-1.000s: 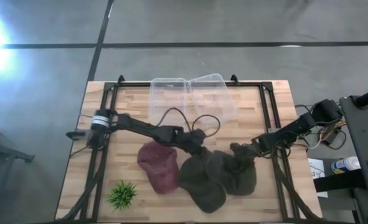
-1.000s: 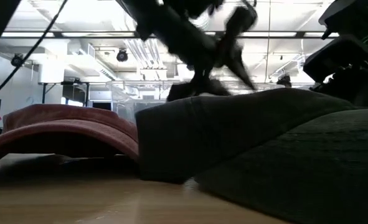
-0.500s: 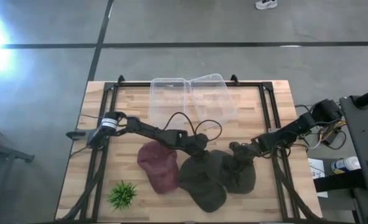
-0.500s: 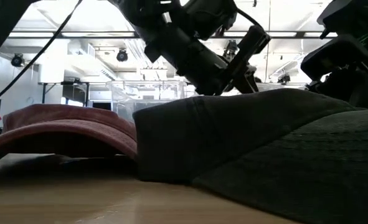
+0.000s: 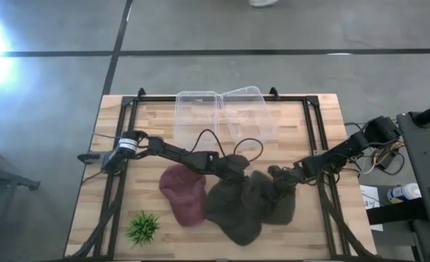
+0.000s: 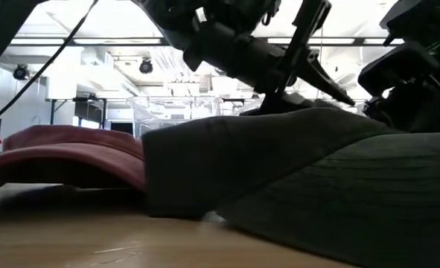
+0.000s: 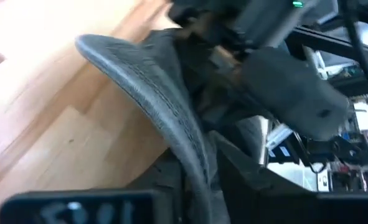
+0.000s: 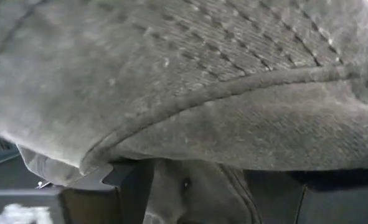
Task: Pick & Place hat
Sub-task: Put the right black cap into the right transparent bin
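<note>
Three hats lie together on the wooden table: a maroon hat [image 5: 183, 195] and two dark olive hats, the left one [image 5: 233, 209] and the right one [image 5: 279, 205], which overlap. My left gripper [image 5: 234, 167] reaches in from the table's left and is closing on a dark hat's edge. My right gripper [image 5: 281, 179] comes from the table's right and is part open at the right dark hat. In the low view the dark hats [image 6: 279, 171] fill the foreground, with the maroon hat [image 6: 63, 152] beside them. My left gripper pinches a stitched, curved edge [image 7: 190, 158] of a dark hat between its two fingers, coming slanting down from the table's left. That edge stands raised [image 6: 275, 108]; the rest of the hat lies on the table. My right gripper has grey-olive cloth [image 8: 187, 183] of the right dark hat between its fingers, coming from the table's right. The hat's crown [image 8: 190, 74] fills the view above it, and the hat rests on the table.
Two clear plastic containers [image 5: 222, 113] sit at the table's far side, behind the hats. A small green plant [image 5: 142, 227] stands near the near-left corner. A black frame [image 5: 129, 109] runs along the table's left, far and right edges.
My left gripper moved across at a dark hat's edge and is closing on it. That edge is now raised, and the left dark hat's left edge has slid slightly toward the maroon hat.
</note>
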Robot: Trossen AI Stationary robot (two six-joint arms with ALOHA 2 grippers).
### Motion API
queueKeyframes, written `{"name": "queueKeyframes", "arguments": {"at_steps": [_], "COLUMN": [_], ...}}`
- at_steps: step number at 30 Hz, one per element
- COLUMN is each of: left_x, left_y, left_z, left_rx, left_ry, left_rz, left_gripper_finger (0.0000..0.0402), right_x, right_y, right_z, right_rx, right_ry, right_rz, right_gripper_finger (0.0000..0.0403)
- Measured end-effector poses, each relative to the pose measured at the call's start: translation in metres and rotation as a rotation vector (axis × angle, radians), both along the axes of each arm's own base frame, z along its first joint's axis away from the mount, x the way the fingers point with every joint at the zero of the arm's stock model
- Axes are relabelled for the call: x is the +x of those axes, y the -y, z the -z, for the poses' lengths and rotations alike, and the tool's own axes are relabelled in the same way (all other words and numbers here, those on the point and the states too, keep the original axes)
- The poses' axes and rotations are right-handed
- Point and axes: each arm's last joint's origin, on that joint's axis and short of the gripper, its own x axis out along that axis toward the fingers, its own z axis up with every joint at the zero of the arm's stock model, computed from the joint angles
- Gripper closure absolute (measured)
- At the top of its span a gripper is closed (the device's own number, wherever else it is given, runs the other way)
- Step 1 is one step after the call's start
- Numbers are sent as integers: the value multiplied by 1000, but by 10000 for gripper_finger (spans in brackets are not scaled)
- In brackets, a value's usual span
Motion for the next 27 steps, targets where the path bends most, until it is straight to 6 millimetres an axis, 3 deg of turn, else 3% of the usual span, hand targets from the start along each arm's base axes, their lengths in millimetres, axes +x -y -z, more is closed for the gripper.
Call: {"name": "queueKeyframes", "arguments": {"at_steps": [5, 13, 20, 27], "left_x": [0, -13, -41, -80], "left_y": [1, -2, -14, -32], "left_z": [-3, -34, -96, -162], "left_rx": [21, 90, 188, 335], "left_ry": [-15, 7, 88, 225], "left_rz": [13, 38, -26, -240], "left_gripper_finger": [389, 395, 395, 395], "right_x": [2, -8, -33, -51], "right_y": [0, -5, -8, 2], "right_z": [-13, -60, -103, -116], "right_rx": [-11, 48, -31, -91], "right_ry": [71, 271, 510, 528], "right_rz": [-29, -115, -258, -206], "right_gripper_finger": [174, 174, 174, 174]}}
